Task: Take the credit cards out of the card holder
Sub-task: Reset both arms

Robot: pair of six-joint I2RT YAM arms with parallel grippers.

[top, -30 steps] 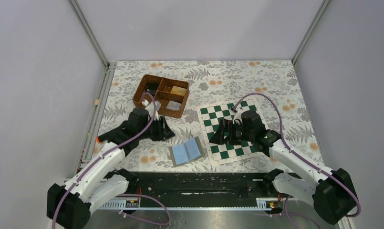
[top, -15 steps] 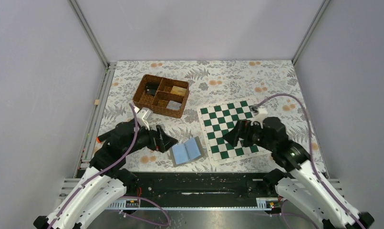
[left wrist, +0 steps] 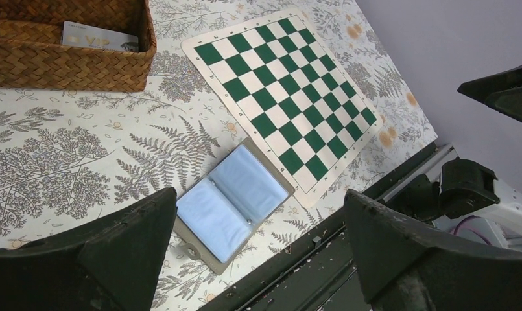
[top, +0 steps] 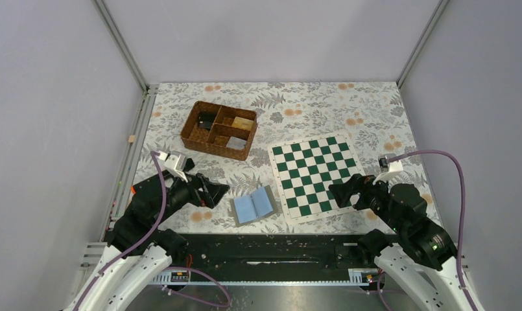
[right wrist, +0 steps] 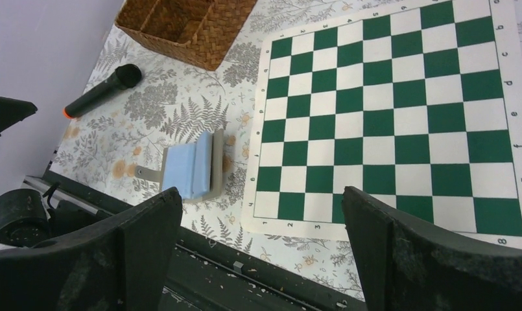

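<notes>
Top external view: the card holder [top: 253,206] lies open on the counter [top: 297,107], light blue inside facing up, just beside the chessboard [top: 313,176]. The wicker basket [top: 209,146] holds a pale card [left wrist: 99,39] in its near-right compartment. The left end effector [top: 216,190] and right end effector [top: 339,192] hang spread wide, gripping nothing.
</notes>
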